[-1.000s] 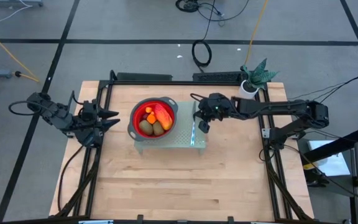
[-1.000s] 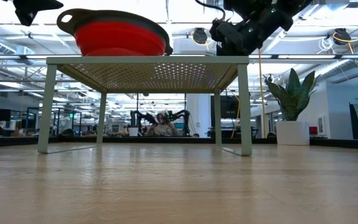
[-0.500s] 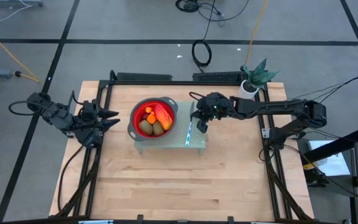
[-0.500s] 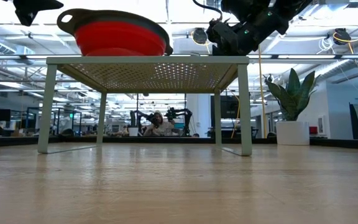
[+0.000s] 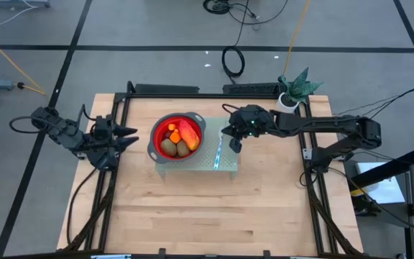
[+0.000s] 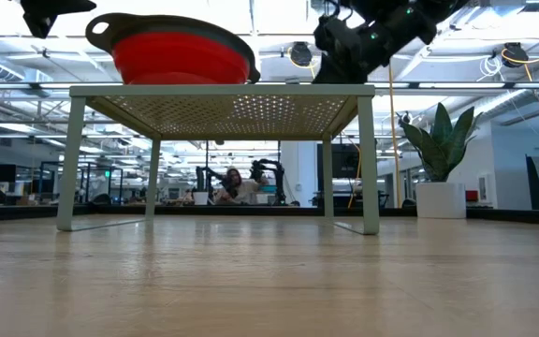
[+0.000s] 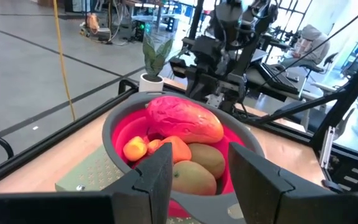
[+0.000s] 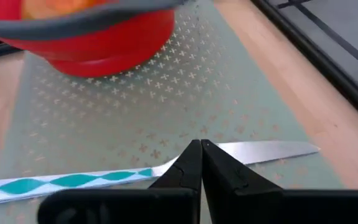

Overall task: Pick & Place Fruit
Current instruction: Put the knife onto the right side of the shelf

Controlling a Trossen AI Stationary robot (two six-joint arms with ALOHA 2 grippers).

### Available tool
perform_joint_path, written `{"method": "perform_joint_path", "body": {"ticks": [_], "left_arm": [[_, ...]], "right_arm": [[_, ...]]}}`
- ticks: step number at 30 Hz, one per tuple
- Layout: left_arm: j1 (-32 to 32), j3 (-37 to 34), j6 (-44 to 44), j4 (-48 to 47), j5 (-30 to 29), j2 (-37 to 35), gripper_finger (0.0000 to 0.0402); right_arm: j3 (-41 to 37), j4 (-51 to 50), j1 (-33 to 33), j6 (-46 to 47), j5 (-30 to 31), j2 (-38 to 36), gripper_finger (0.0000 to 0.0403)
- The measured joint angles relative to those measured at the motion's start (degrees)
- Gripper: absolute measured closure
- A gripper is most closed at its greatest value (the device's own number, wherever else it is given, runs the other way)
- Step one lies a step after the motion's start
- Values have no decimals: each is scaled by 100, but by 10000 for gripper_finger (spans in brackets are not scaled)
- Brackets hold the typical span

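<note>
Fruit [image 5: 178,138] is all piled in the red bowl [image 5: 158,129], which sits on the left half of the perforated green stand [image 5: 200,162] at the far middle of the table [image 5: 192,216]; raised shelf keeps the bowl up at gripper height, and nothing loose lies on the wood. In the left wrist view: one big red-orange piece [image 7: 184,119] on top, small orange bits [image 7: 135,149] beside it, brown-green ovals [image 7: 194,168] at the bowl's front. Knife [image 5: 219,152] lies flat along the right part of the stand, well apart from the bowl. Right gripper [image 5: 234,142] hangs just over the knife, jaws pinched fully together with nothing between them; in its wrist view the tips meet right above where blade [image 8: 266,149] joins the teal-patterned handle [image 8: 67,182]. Can't tell if the tips touch it. My read: it's lined up on the knife, not the fruit, and closed jaws can't pick anything, so it must open first. Left gripper [image 5: 126,137] waits at the table's left edge, aimed at the bowl, jaws part-open and empty, framing the fruit in its camera, probably staged for a reach into the bowl. Potted plant [image 5: 293,90] at far right corner is clear of both arms.
</note>
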Motion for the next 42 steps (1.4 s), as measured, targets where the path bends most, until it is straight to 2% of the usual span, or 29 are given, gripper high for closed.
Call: {"method": "perform_joint_path", "body": {"ticks": [4,8,12,27,42], "left_arm": [[0,0,15,54,-28,0,250],[0,0,24,75,-46,2,250],[2,0,24,95,-63,4,250],[2,0,13,108,-75,4,250],[2,0,2,111,-70,4,250]], "right_arm": [[189,45,9,-47,-11,-79,403],[254,49,146,146,-463,-54,403],[263,9,393,368,-591,99,403],[250,236,1279,735,-572,420,403],[260,291,1440,925,-437,607,403]]}}
